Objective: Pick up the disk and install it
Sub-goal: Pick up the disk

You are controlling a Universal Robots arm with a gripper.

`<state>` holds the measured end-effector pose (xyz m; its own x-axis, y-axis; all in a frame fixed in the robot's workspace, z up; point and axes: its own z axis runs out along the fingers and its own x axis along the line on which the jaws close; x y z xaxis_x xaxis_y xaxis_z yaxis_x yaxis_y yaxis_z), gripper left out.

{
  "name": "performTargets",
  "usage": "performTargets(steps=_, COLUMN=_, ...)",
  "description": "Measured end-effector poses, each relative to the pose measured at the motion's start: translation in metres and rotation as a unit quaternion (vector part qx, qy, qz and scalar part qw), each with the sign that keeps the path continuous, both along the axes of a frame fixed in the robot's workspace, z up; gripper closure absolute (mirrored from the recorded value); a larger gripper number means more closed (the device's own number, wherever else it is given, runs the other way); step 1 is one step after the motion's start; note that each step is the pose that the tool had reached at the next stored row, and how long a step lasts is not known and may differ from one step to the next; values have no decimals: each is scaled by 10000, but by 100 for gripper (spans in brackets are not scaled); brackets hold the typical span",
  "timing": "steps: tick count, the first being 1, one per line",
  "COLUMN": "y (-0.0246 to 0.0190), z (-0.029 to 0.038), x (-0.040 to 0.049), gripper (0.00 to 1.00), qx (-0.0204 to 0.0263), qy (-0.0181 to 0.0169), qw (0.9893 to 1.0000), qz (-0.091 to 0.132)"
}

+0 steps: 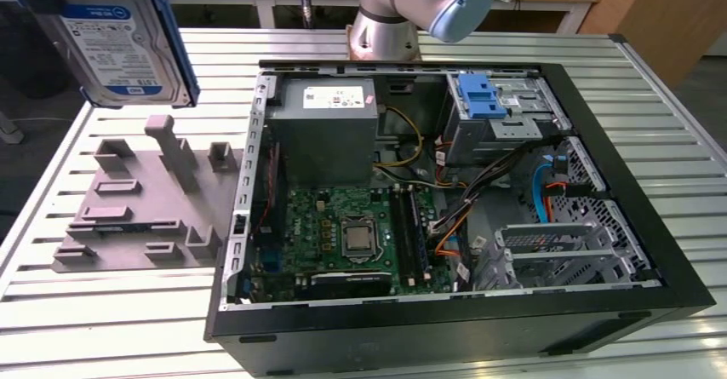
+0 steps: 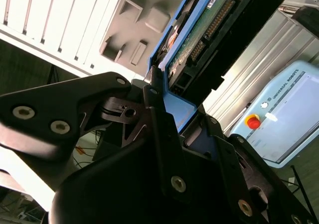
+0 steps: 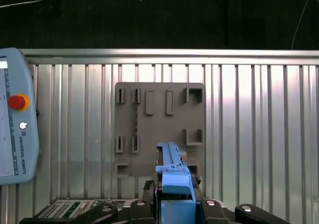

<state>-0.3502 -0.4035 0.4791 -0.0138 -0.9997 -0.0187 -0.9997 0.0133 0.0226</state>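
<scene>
Disk (image 1: 114, 34) nearest the lens in the exterior view: hung high at that view's left, label face toward the camera, long axis roughly up-and-down, blue carrier frame along its edges.

Gripper (image 2: 167, 97) closed on it. In the second wrist view the black fingers (image 2: 154, 109) pinch the blue frame at one short end; the green circuit-board side of the disk (image 2: 199, 40) runs straight out beyond the fingertips. In the first wrist view the disk (image 3: 172, 164) is seen edge-on, long axis in line with the gripper's reach, pointing toward the grey fixture plate (image 3: 159, 124) on the slatted metal table (image 3: 259, 134).

Position: disk clear of the plate (image 1: 136, 200), touching nothing but the fingers.

Key relation, as judged: the open computer case (image 1: 455, 336) lies to the exterior view's right of the disk, well apart. Its drive cage (image 1: 512, 123), with the blue latch (image 1: 483, 94), sits at the case's far corner, to the right of the grey power-supply box (image 1: 329, 132). Disk not yet over the case.

Teach pendant (image 3: 15, 129) lies on the table beside the plate.
</scene>
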Motion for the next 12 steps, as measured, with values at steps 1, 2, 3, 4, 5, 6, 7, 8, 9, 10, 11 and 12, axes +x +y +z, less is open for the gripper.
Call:
performTargets(steps=1, y=-1, z=0, x=3, gripper=64, qx=0, qy=0, qw=10000, qz=0)
performTargets(steps=2, y=-3, z=0, x=7, gripper=64, qx=0, qy=0, qw=10000, qz=0)
performTargets(steps=3, y=-4, z=0, x=11, gripper=64, qx=0, qy=0, qw=10000, qz=0)
performTargets(steps=4, y=-5, z=0, x=14, gripper=64, qx=0, qy=0, qw=10000, qz=0)
performTargets(steps=5, y=-7, z=-1, x=18, gripper=64, qx=0, qy=0, qw=10000, qz=0)
performTargets(steps=6, y=-8, z=0, x=22, gripper=64, qx=0, qy=0, qw=10000, qz=0)
performTargets(steps=7, y=-9, z=0, x=27, gripper=64, qx=0, qy=0, qw=10000, qz=0)
performTargets(steps=8, y=-11, z=0, x=31, gripper=64, qx=0, qy=0, qw=10000, qz=0)
performTargets(steps=9, y=-12, z=-1, x=35, gripper=64, qx=0, qy=-1, qw=10000, qz=0)
performTargets(steps=10, y=-13, z=0, x=38, gripper=64, qx=0, qy=0, qw=10000, qz=0)
performTargets(steps=11, y=-14, z=0, x=42, gripper=64, qx=0, qy=0, qw=10000, qz=0)
performTargets(steps=12, y=-16, z=0, x=45, gripper=64, qx=0, qy=0, qw=10000, qz=0)
